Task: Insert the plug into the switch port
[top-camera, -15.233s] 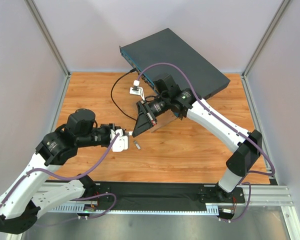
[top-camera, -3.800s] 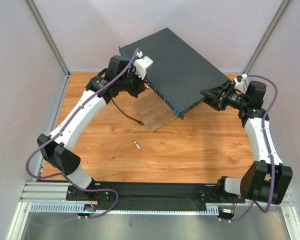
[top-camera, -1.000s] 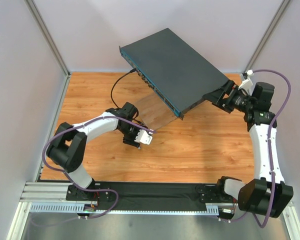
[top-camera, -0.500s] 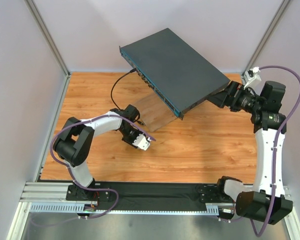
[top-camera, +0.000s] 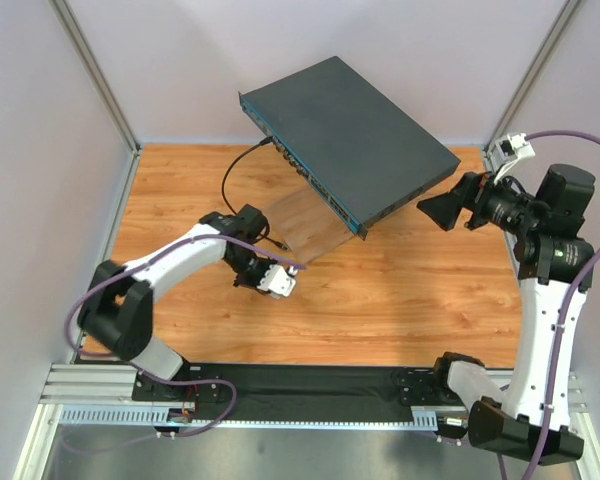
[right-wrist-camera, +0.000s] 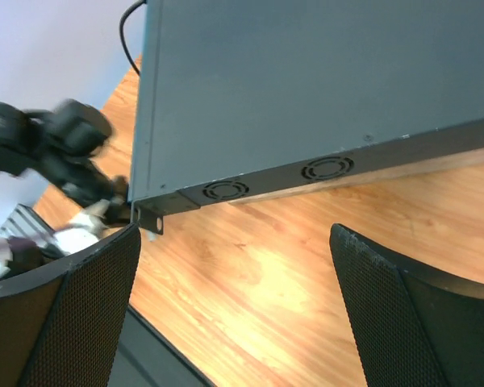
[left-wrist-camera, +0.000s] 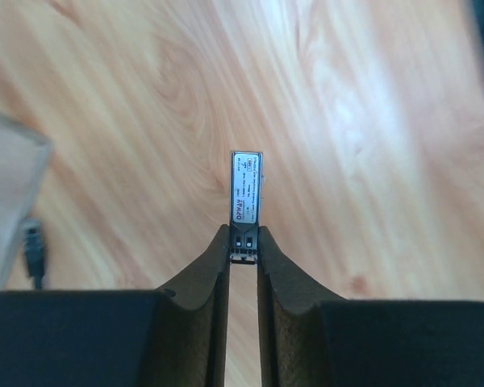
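The plug (left-wrist-camera: 246, 189), a small silver module with a white label, is held above the wooden table. My left gripper (left-wrist-camera: 243, 235) is shut on its near end, both fingers pressed to its sides. In the top view the left gripper (top-camera: 256, 274) points down at the table near the board's front corner and hides the plug. The switch (top-camera: 350, 130), a flat dark grey box with a teal front edge, sits tilted at the back. My right gripper (top-camera: 446, 212) hangs open by its right end, apart from it. The right wrist view shows the switch (right-wrist-camera: 306, 81) beyond the open right gripper (right-wrist-camera: 234, 232).
A pale wooden board (top-camera: 305, 225) props up the switch's front edge. A black cable (top-camera: 230, 180) loops from the switch's ports over the table, and its connector (left-wrist-camera: 34, 242) lies beside the board's corner (left-wrist-camera: 8, 185). Grey walls close in the table.
My left gripper has closed onto the plug and lifted it off the table. The right arm has drawn back to the right, away from the switch's end, now open.
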